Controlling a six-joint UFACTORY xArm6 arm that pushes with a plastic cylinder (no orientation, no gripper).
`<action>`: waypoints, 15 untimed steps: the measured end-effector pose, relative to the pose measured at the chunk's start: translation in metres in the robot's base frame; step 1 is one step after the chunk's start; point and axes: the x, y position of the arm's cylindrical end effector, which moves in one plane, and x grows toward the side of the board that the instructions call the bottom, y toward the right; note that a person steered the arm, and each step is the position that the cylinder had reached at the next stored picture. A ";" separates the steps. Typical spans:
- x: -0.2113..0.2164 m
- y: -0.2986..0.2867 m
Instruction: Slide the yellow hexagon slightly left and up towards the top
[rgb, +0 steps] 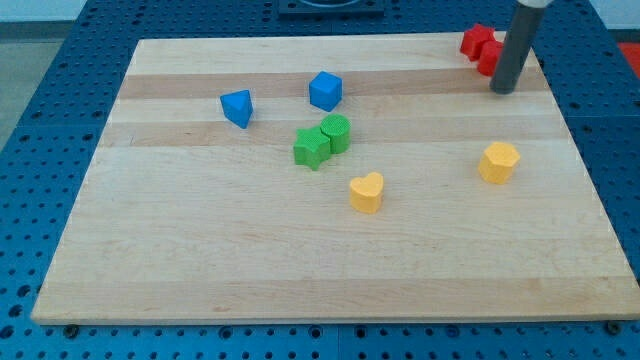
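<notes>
Yellow hexagon (498, 161) sits on the pale wood surface (200, 270) toward the view's right, apart from every other block, not far from the right edge. My tip (503, 90) rests above it, near the red blocks (481, 47) at the top right corner, not touching the hexagon. No claw on this rod, so nothing to open or close. Push looks not yet begun; I judge I must get below and right of it. Bare wood lies up-left; the yellow heart (367, 192) stays clear.
</notes>
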 end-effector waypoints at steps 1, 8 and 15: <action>0.040 0.000; 0.096 -0.073; -0.027 -0.147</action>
